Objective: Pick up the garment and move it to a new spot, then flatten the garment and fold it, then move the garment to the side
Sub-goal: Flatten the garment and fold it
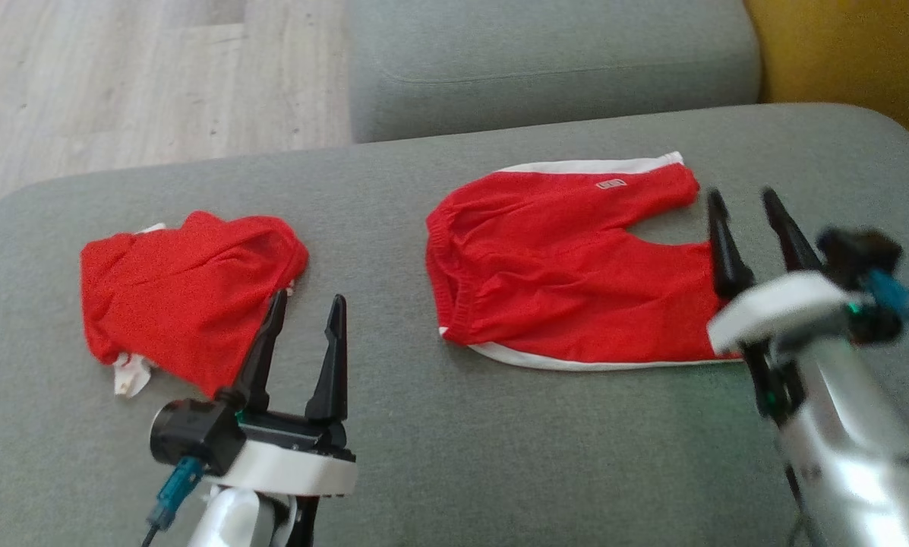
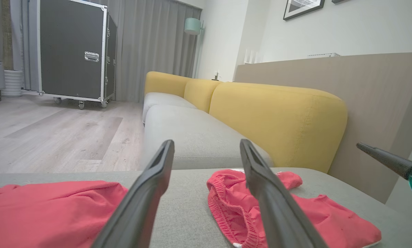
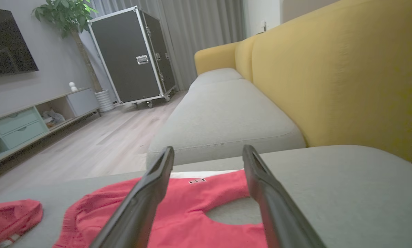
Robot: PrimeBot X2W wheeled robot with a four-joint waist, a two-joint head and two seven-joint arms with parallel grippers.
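Observation:
Red shorts with white trim point(image 1: 568, 266) lie spread flat on the right half of the grey sofa seat point(image 1: 439, 425), waistband to the left, legs to the right. My right gripper point(image 1: 743, 196) is open, hovering at the shorts' leg ends; the shorts point(image 3: 199, 213) show beneath its tips point(image 3: 208, 151) in the right wrist view. A second red garment point(image 1: 188, 296) lies bunched on the left of the seat. My left gripper point(image 1: 308, 301) is open just right of its edge, nothing between the fingers. The left wrist view has the bunched garment point(image 2: 47, 210), the shorts point(image 2: 329, 213) and the gripper point(image 2: 207, 144).
Another grey seat cushion point(image 1: 553, 61) lies beyond, with a yellow backrest point(image 1: 849, 53) at the far right. Wooden floor point(image 1: 150, 83) drops off past the seat's far-left edge. A black wheeled case point(image 3: 133, 55) stands across the room. The right gripper's finger point(image 2: 381, 158) shows in the left wrist view.

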